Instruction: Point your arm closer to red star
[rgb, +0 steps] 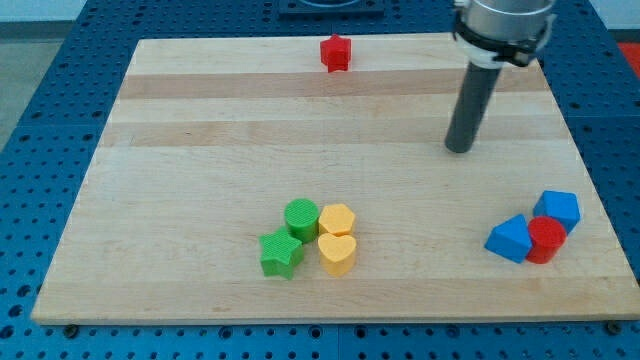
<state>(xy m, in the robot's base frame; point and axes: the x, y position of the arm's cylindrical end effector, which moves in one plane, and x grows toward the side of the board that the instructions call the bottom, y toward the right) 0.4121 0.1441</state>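
The red star sits near the top edge of the wooden board, a little right of the middle. My tip rests on the board at the view's right, well below and to the right of the red star, with bare board between them. The dark rod rises from the tip to the arm's grey end at the view's top right.
A green cylinder, a green star, a yellow hexagon and a yellow heart cluster at the bottom middle. Two blue blocks and a red cylinder sit at the bottom right.
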